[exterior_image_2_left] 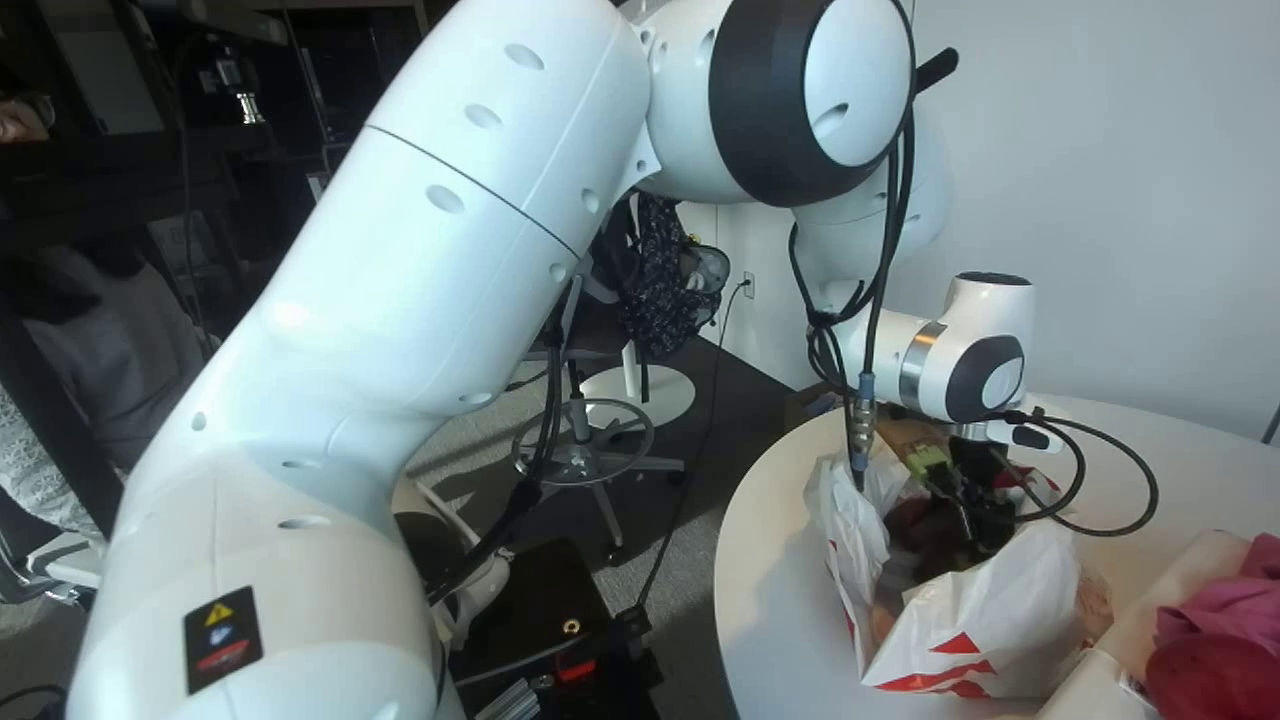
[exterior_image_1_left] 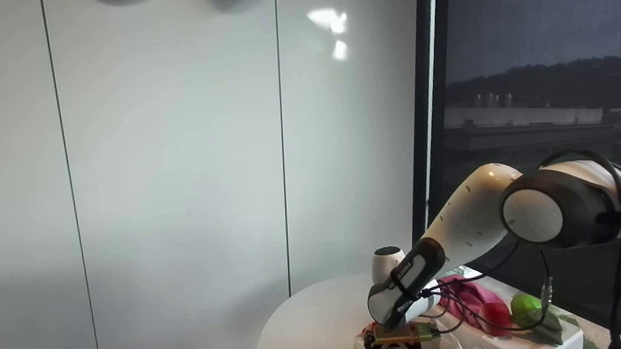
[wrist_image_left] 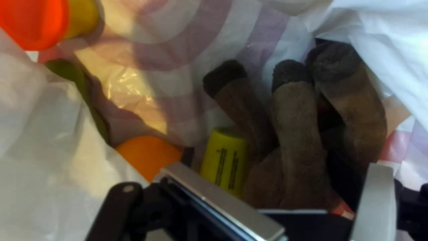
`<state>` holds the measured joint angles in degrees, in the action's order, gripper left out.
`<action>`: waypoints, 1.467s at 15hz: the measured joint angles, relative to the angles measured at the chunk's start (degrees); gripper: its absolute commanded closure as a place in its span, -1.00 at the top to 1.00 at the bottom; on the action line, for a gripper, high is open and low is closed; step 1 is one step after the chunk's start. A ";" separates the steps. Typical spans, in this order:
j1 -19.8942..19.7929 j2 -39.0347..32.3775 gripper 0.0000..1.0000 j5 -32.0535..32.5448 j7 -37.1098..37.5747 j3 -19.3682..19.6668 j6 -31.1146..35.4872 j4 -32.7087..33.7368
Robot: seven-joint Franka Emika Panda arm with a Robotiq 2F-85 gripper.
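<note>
Your black two-fingered gripper (wrist_image_left: 298,202) points down into the white plastic bag with red markings (exterior_image_2_left: 1020,600), presumably because the bag opens upward; its jaws stand spread, pinching nothing. The brown plush toy with dark-tipped limbs (wrist_image_left: 298,134) lies inside the bag, near the jaws, its limbs splayed, probably because it rests loose beside the yellow tapered piece with black print (wrist_image_left: 224,160). It looks matte, softly napped, dim in shade.

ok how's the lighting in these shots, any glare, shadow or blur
Glare spots on the white wall panel in an exterior view; in the wrist view, shadows cross the bag, the brown dark-tipped shapes look dim, and lettering on the yellow container is too soft to read.
</note>
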<state>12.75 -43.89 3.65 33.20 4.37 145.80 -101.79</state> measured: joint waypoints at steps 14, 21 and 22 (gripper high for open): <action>0.86 -1.10 -0.81 -1.08 0.36 1.20 0.61 1.70; 2.32 7.19 -0.86 0.21 0.34 1.88 -12.50 -0.07; 2.48 8.48 -0.85 0.44 0.34 1.75 -14.05 -0.22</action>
<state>15.22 -35.42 4.10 33.54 6.12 131.74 -102.01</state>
